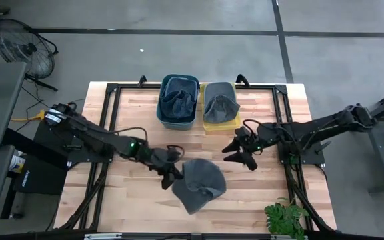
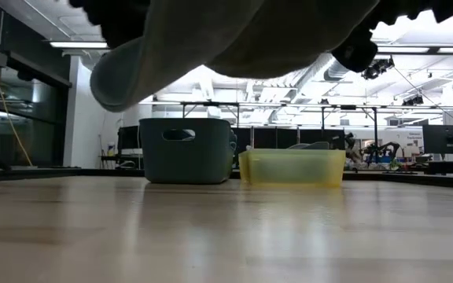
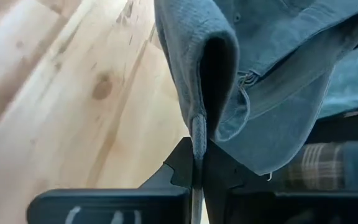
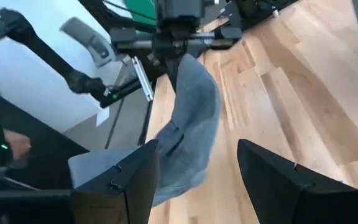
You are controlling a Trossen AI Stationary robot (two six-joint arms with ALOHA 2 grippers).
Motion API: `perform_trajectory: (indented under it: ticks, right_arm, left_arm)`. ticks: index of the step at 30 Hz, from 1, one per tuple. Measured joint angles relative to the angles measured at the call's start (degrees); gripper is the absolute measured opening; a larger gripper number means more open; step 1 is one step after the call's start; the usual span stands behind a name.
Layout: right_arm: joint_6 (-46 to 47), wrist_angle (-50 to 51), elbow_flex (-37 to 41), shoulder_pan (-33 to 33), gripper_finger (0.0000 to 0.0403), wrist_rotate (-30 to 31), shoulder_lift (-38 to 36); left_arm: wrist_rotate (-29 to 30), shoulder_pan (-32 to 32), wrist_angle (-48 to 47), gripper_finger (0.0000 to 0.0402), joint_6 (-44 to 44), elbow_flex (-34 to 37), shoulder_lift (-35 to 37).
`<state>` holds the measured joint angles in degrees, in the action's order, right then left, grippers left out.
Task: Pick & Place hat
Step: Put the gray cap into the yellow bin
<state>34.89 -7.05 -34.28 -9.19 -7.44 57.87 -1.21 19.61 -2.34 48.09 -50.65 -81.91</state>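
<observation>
Your left gripper point(image 1: 169, 175) was pinched on the edge of the grey hat point(image 1: 200, 184), holding it clear above the tabletop point(image 1: 132, 113) near the front middle; the low view showed the hat point(image 2: 234, 39) hanging well off the wood. Your right gripper point(image 1: 240, 153) hovered just beside it toward the right, its fingers point(image 4: 120, 180) about half open and holding nothing. Behind them, the blue bin point(image 1: 179, 100) and yellow bin point(image 1: 220, 107) sat touching side by side, each with a hat inside.
</observation>
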Motion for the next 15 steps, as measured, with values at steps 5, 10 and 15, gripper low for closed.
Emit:
perform_trajectory:
  ticks: [5,10,15]
  right_arm:
    - [-8.34,9.06,-5.03,2.30,0.0211,-1.41,0.03]
    - [-18.86,21.22,-12.65,3.59,0.0211,1.35,1.02]
    - [-27.41,31.42,-20.63,3.74,0.0211,3.45,4.21]
  left_arm:
    - [-2.61,-3.64,-9.33,0.0006,-6.44,-6.99,-0.96]
    - [-3.24,-6.31,-11.91,0.0006,-10.64,-11.59,-0.85]
    - [-3.25,-7.87,-12.14,0.0006,-13.07,-13.68,-0.87]
